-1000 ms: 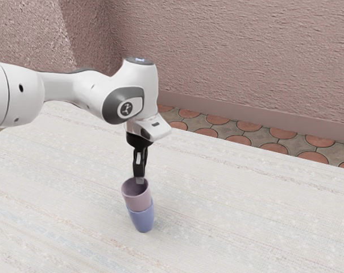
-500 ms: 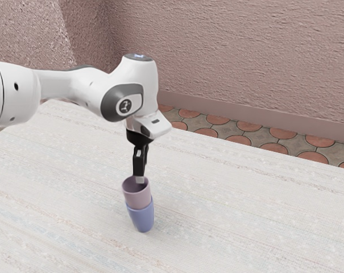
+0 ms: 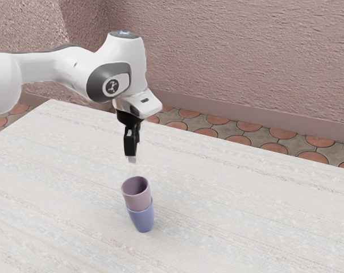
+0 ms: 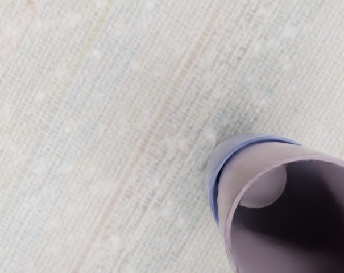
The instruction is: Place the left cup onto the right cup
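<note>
A mauve cup (image 3: 136,193) sits nested upright in a blue-violet cup (image 3: 141,219) on the pale woven tabletop (image 3: 245,199). My gripper (image 3: 131,157) hangs a short way above the mauve cup's rim, slightly toward the exterior view's left. It is open, points down and holds nothing. In the wrist view, just under my hand, I look down into the mauve cup (image 4: 297,227), and the blue-violet cup's rim (image 4: 216,170) shows as a band around it.
The table runs wide on every side of the stacked cups. Behind its far edge lie a terracotta tiled floor (image 3: 245,133) and a rough pinkish wall (image 3: 245,51).
My gripper has left the mauve cup's rim and risen, shifting a little toward the exterior view's left. The stacked cups have stayed in place.
</note>
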